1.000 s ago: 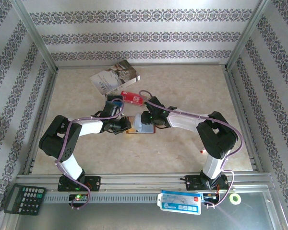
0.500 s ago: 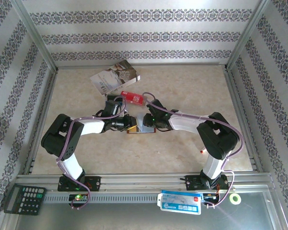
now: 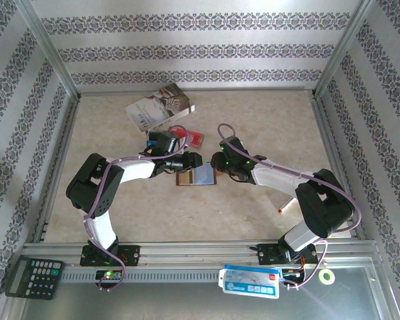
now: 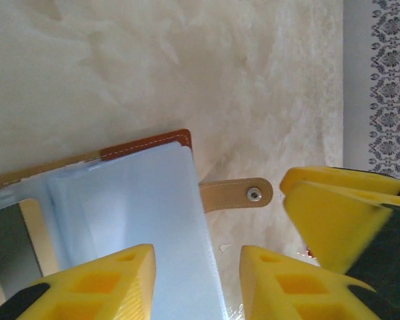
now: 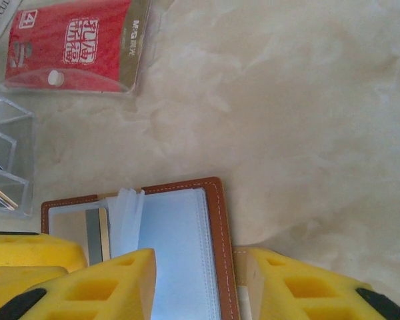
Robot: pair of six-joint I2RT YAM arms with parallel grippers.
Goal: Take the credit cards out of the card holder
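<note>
The small brown leather bifold card holder [image 3: 197, 176] lies open and flat at the centre of the top view, its pale blue sleeves fanned. The left wrist view adds its tan snap tab [image 4: 237, 195]. The right wrist view adds a red packet [image 5: 73, 43] at upper left. The left gripper [image 4: 197, 283] and right gripper [image 5: 200, 287] hover over the holder, partly open, gripping nothing.
</note>
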